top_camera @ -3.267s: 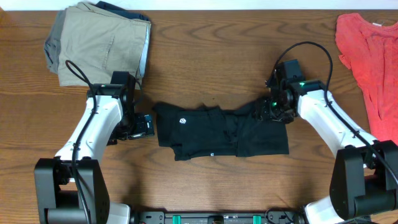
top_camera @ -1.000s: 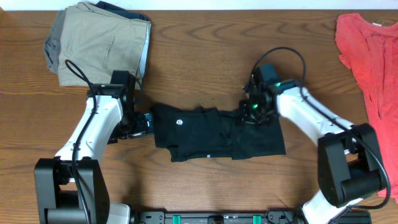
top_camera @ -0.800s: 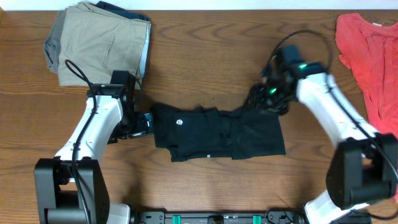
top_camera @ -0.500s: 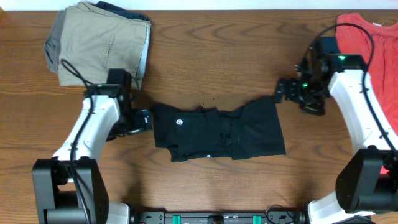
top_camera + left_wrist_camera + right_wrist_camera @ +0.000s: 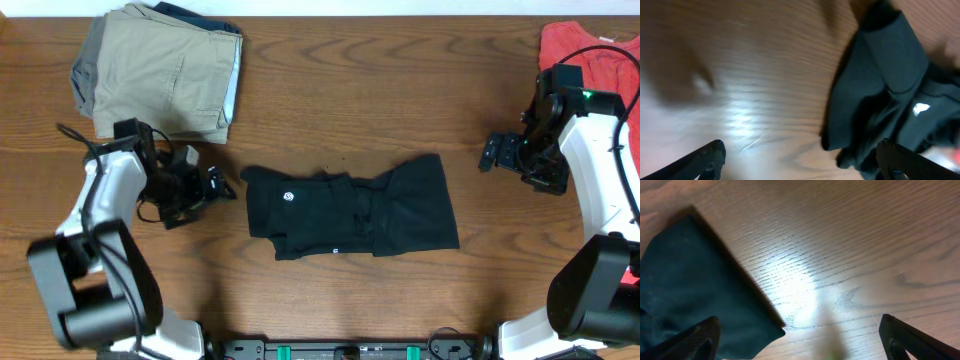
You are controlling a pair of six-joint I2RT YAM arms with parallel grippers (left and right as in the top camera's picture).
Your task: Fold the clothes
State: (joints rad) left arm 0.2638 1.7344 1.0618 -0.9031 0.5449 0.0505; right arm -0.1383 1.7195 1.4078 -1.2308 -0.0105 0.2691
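- Black trousers [image 5: 385, 215] lie flat near the middle of the wooden table [image 5: 350, 80], folded into a rough, crumpled rectangle.
- A small white logo [image 5: 293, 196] shows on the trousers' left part. The right part is wider, with its upper right corner sticking out.
- Left gripper [image 5: 215, 186] sits low over the table just beside the trousers' left edge, apart from the cloth.
- Left wrist view is blurred. Both fingers [image 5: 710, 156] sit at the bottom corners, spread wide, with bare wood between them and nothing held.
- In that same view the trousers' edge and the logo lie ahead toward the right. The right-hand fingertip looks close to the cloth, but I can't tell if it touches.
- Right gripper [image 5: 492, 153] is well off to the right of the trousers' upper right corner, over bare table.
- Right wrist view: fingers [image 5: 695, 339] spread wide at the bottom corners, with nothing gripped. A corner of the black cloth lies at lower left, and the left fingertip is over or right beside it.
- A khaki garment [image 5: 165, 65] is folded at the far left corner of the table, with darker cloth peeking out under it, well apart from the trousers.
- A red top [image 5: 570, 45] lies at the far right edge, partly hidden behind the right arm.
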